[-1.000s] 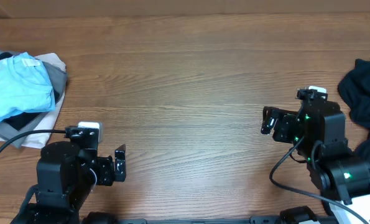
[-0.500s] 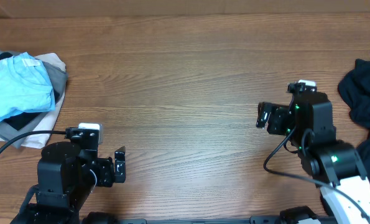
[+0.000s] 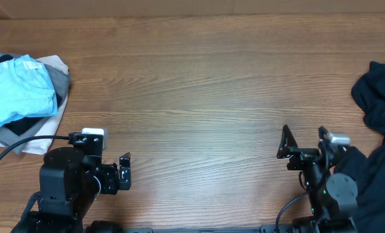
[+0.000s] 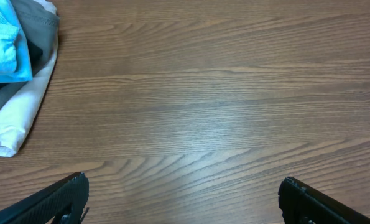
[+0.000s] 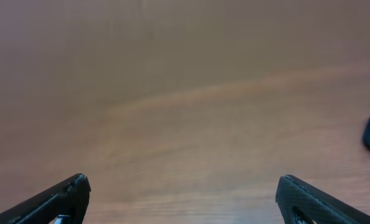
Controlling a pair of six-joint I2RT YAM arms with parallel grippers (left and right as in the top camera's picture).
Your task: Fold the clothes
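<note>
1. We are looking down at a brown wooden table (image 3: 198, 84) with the grain running across it.
2. At its far left edge we are seeing a heap of clothes (image 3: 24, 97). A sky-blue T-shirt (image 3: 17, 87) is lying crumpled on top, showing a bit of dark lettering. Grey cloth (image 3: 61, 81), a black piece (image 3: 21, 123) and a white piece (image 3: 33, 144) are poking out from under it.
3. At the right edge, rumpled black garments (image 3: 380, 97) are spreading down past the right arm.
4. The left claw (image 4: 185, 202) is hanging near the front edge, spread wide and holding nothing, well apart from the heap.
5. The right claw (image 5: 181, 186) is likewise gaping wide and empty over bare wood, near the black garments. Its wrist view is blurring, so we are making out little more there.
</note>
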